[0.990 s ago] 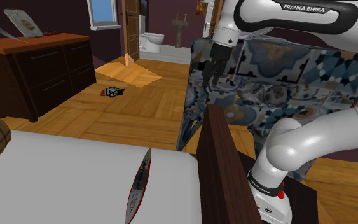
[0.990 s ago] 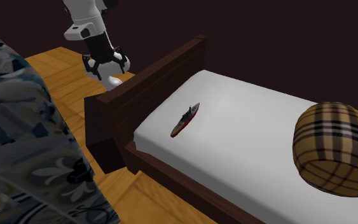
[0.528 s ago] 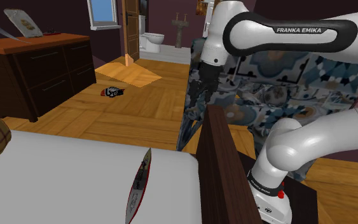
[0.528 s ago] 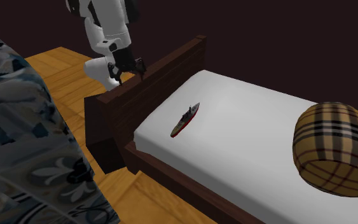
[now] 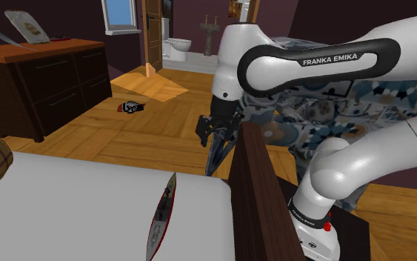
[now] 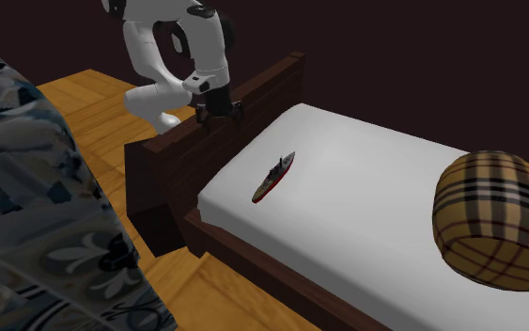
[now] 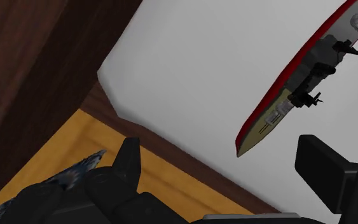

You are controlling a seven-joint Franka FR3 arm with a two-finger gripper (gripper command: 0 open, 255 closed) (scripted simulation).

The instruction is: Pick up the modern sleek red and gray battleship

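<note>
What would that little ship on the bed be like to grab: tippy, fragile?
The ship is long and very narrow, so it would probably tip or twist unless clasped across its middle. Thin bits stick up from its deck and look easy to snap. It lies on a plain white bed, so a push may tilt it rather than slide it.

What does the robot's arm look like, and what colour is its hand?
The arm is made of round, shiny white tubes with dark joints. A black band on it says FRANKA EMIKA in white letters. Its hand is an all-black gripper with two chunky, blocky fingers. There's a small red spot low down near its base.
</note>
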